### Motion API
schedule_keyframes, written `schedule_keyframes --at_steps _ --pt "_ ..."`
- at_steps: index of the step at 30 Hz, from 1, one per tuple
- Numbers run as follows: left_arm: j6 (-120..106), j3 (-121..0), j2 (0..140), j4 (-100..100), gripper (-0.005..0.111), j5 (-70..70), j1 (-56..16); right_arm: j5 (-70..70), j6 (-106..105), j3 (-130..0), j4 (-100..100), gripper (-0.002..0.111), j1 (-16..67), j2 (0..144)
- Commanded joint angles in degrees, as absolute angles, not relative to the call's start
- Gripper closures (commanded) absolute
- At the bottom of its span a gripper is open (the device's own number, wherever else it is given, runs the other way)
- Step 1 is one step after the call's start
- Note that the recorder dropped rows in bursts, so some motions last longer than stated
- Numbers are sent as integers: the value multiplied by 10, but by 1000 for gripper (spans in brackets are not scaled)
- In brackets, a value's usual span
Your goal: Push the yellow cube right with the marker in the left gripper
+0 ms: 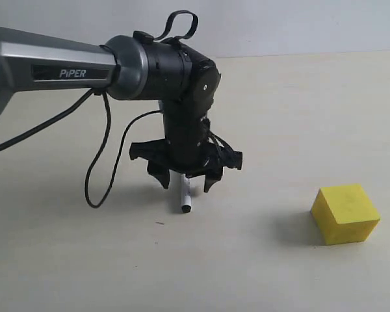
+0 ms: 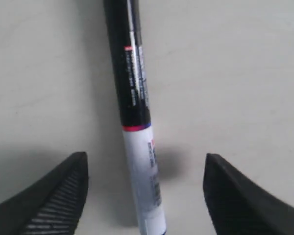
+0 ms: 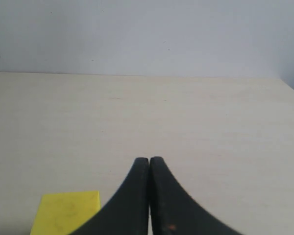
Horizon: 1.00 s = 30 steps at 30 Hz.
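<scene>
The marker (image 1: 184,195) lies on the pale table between the spread fingers of my left gripper (image 1: 185,186), which points straight down over it. In the left wrist view the marker (image 2: 137,122), black cap and white labelled barrel, runs between the two fingertips of the left gripper (image 2: 145,159) with a gap on each side, so the gripper is open and not holding it. The yellow cube (image 1: 345,213) rests on the table well to the right of the marker, apart from it. My right gripper (image 3: 149,159) is shut on nothing, with the yellow cube (image 3: 66,213) beside it.
The black and grey PiPER arm (image 1: 65,68) reaches in from the left, with cables (image 1: 107,140) hanging below it. A pale wall (image 3: 147,34) rises behind the table's far edge.
</scene>
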<state>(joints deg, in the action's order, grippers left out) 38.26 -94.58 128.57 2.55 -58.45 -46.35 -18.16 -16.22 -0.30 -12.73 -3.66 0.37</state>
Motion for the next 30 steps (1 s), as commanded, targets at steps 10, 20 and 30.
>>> schedule_keyframes --at_steps 10,20,30 --pt "150 -666 973 -13 107 -217 -535 -179 -163 0 -125 108 -40 0" --pt "140 -134 462 -13 107 116 -549 -179 -163 0 -125 108 -40 0" --pt "140 -89 361 -12 107 113 -549 -179 -163 0 -125 108 -40 0"
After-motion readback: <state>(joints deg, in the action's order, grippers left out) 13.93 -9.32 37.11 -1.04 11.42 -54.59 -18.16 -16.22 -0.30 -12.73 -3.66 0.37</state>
